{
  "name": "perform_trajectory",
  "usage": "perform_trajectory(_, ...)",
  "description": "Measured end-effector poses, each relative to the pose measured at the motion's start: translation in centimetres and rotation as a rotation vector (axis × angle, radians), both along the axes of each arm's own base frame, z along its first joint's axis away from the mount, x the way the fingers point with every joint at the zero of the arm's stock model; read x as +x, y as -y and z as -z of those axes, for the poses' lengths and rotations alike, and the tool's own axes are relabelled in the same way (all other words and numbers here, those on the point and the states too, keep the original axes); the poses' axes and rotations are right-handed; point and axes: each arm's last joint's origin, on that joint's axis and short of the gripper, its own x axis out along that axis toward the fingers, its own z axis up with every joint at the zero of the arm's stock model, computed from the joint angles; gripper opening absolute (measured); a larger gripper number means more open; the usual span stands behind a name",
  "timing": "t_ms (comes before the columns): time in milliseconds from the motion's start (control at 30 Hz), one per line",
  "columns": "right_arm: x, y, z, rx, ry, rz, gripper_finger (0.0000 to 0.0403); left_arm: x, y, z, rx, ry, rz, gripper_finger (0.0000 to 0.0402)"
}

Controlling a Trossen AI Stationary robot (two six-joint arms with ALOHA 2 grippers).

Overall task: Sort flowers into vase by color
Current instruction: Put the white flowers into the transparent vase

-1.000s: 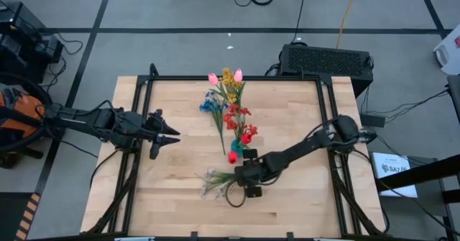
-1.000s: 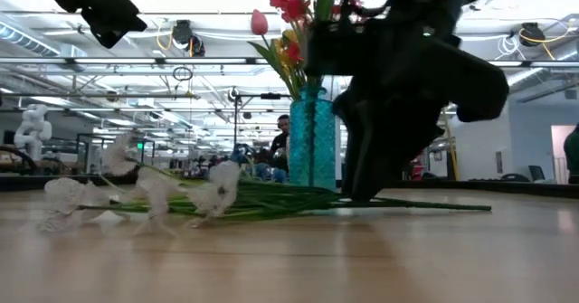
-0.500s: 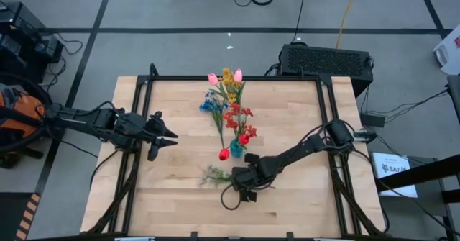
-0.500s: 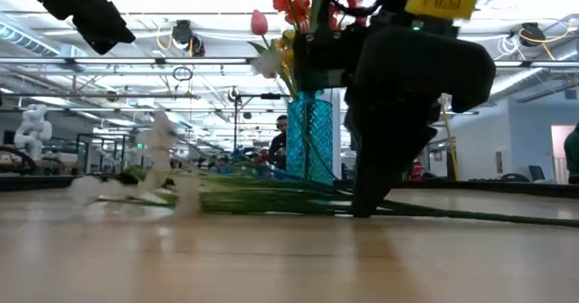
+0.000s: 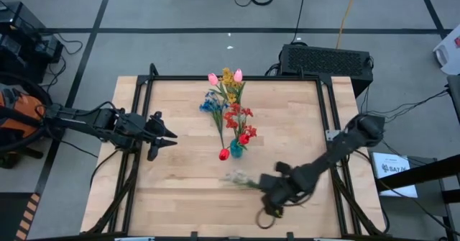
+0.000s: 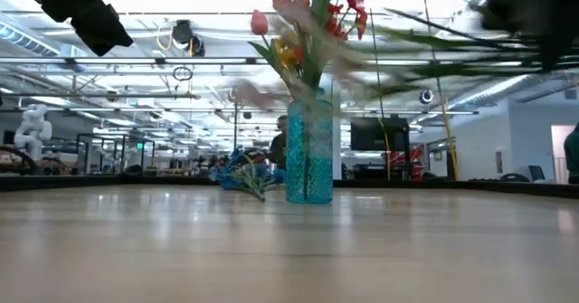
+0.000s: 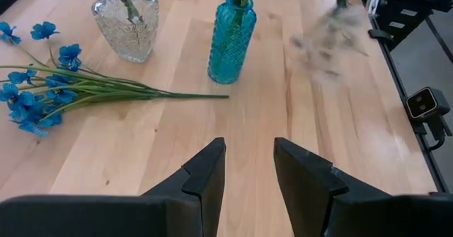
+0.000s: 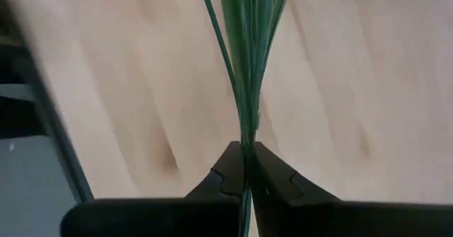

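A: We note the change: the white spray point(image 5: 237, 178) that lay flat on the bench point(image 5: 180, 198) a second ago is off the wood now, carried toward the near right. The right gripper point(image 8: 244, 172) has its jaws pinched tight on the bundle of green stems point(image 8: 244, 67).

B: Agreed. In the low view the stems and pale blooms blur across, up at the height of the teal vase point(image 6: 308, 149); nothing white lies on the bench.

A: The left gripper point(image 7: 249, 168)?

B: It hangs over the left of the bench, jaws partly apart, empty.

A: The blue spray point(image 5: 210, 106) lies unsorted beside the clear glass vase point(image 7: 126, 21). The teal vase holds red blooms.

B: We judge the pick done; the white spray needs a vase next. The thin stems may slip or swing.
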Motion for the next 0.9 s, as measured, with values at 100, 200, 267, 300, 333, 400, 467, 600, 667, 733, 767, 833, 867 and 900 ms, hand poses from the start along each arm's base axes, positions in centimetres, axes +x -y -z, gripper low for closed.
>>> perform_trajectory(100, -2.9, -0.1, -0.9, -0.013, -0.136, 0.216, 0.0001, 0.0, 0.0, 0.0, 0.000, 0.000, 0.000, 0.0129)
perform_trajectory(200, -5.2, 0.8, -2.1, -0.091, -0.171, 0.536, 0.0001, 0.0, 0.0, 0.0, -0.002, 0.000, -0.001, 0.0129)
perform_trajectory(267, -5.8, 1.7, -2.8, -0.149, -0.110, 0.732, 0.0001, 0.0, 0.0, 0.0, -0.002, 0.000, -0.001, 0.0129)
perform_trajectory(300, -6.0, 2.1, -3.1, -0.170, -0.059, 0.808, 0.0001, 0.0, 0.0, 0.0, -0.002, 0.000, -0.001, 0.0129)
perform_trajectory(333, -6.0, 2.6, -3.5, -0.185, 0.000, 0.865, 0.0001, 0.0, 0.0, 0.0, -0.001, 0.000, -0.001, 0.0129)
perform_trajectory(400, -5.6, 3.9, -4.2, -0.232, 0.131, 0.929, 0.0001, 0.0, 0.0, 0.0, 0.000, 0.000, -0.001, 0.0129)
perform_trajectory(467, -5.0, 5.6, -4.6, -0.286, 0.264, 0.973, 0.0000, 0.0, 0.0, 0.0, 0.006, 0.001, -0.007, 0.0129)
perform_trajectory(600, -3.9, 10.3, -4.5, -0.403, 0.343, 1.002, 0.0000, 0.1, -0.1, -0.1, 0.090, 0.017, 0.002, 0.0129)
perform_trajectory(667, -4.0, 12.9, -4.1, -0.430, 0.367, 1.002, 0.0000, 0.1, -0.2, -0.4, 0.124, 0.030, -0.017, 0.0129)
perform_trajectory(733, -4.4, 15.4, -3.6, -0.412, 0.407, 0.997, 0.0000, 0.1, -0.3, -0.9, 0.140, 0.061, -0.053, 0.0129)
perform_trajectory(767, -4.7, 16.6, -3.3, -0.393, 0.443, 0.987, 0.0000, 0.1, -0.4, -1.2, 0.142, 0.078, -0.062, 0.0129)
perform_trajectory(833, -5.3, 18.9, -2.5, -0.344, 0.529, 0.954, 0.0000, 0.2, -0.4, -1.7, 0.153, 0.105, -0.078, 0.0129)
perform_trajectory(867, -5.6, 20.0, -2.2, -0.311, 0.592, 0.927, 0.0000, 0.2, -0.5, -1.9, 0.159, 0.120, -0.093, 0.0129)
perform_trajectory(900, -5.9, 21.0, -2.0, -0.278, 0.667, 0.898, 0.0000, 0.3, -0.5, -2.0, 0.166, 0.135, -0.113, 0.0129)
